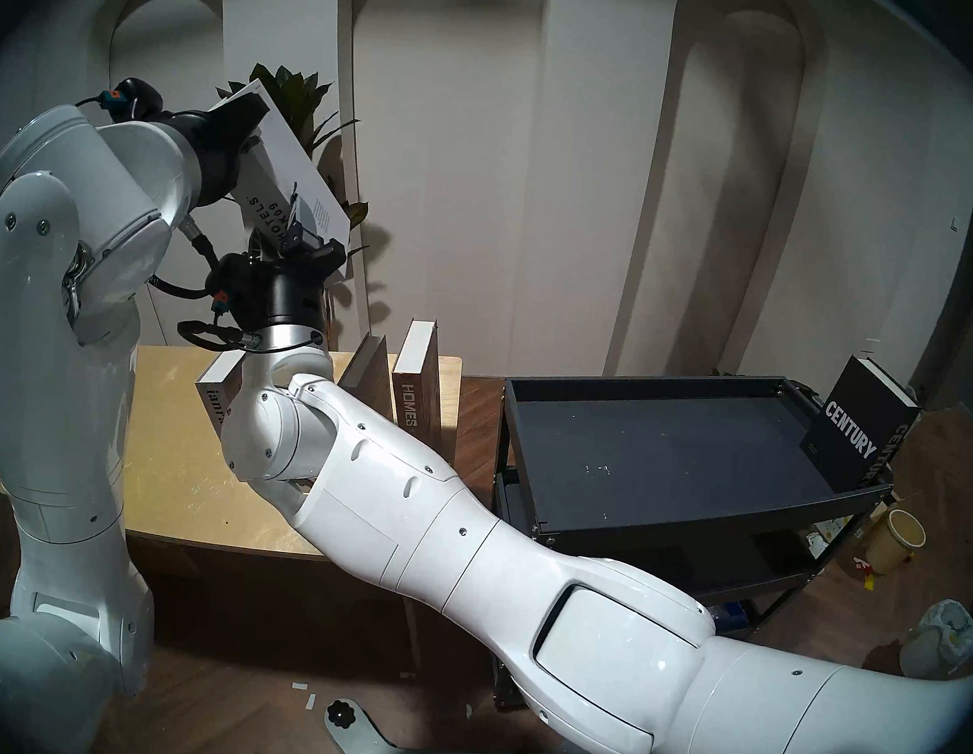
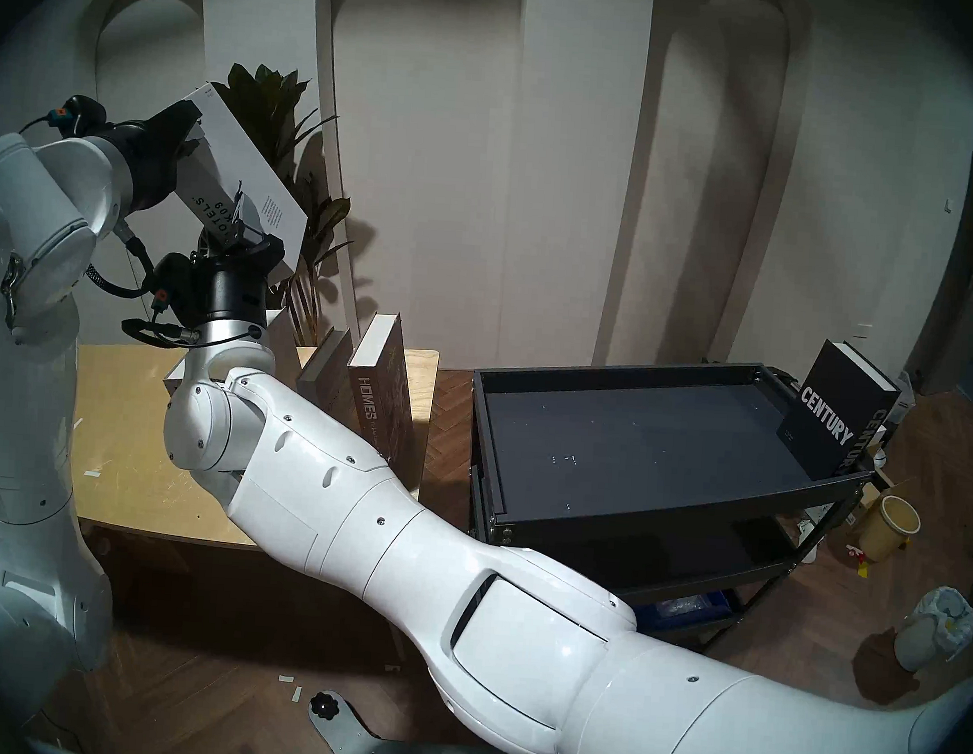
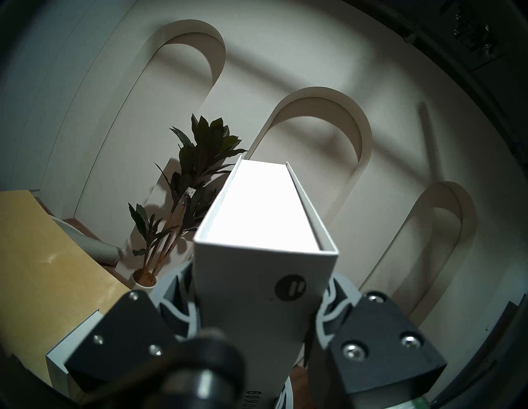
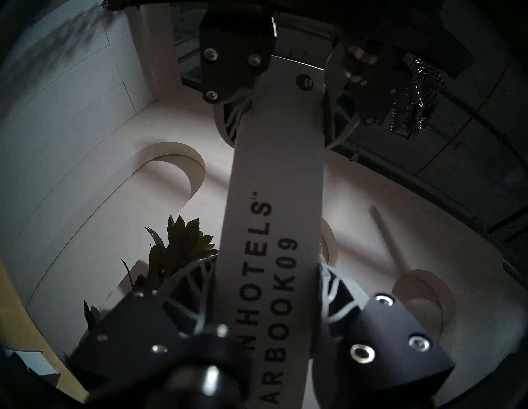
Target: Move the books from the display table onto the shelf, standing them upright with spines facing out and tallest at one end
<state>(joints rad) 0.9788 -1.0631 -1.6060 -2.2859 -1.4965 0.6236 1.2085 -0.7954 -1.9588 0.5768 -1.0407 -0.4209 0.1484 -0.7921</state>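
Grey-white yearbook [image 1: 293, 157] hangs tilted in the air above the worktop's [image 1: 172, 462] far edge, pinched at its upper end by the left gripper [image 3: 257, 311] and at its lower spine by the right gripper [image 4: 268, 297]: probably a handover toward the shelf [image 1: 691, 528], where CENTURY [image 1: 856, 430] already stands at the right end. HOMES [image 1: 415, 386] waits upright at the worktop's far right corner.

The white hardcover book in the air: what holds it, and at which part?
The white hardcover book is held across its spine by both: the left gripper near the logo end, the right gripper near the lettered end.
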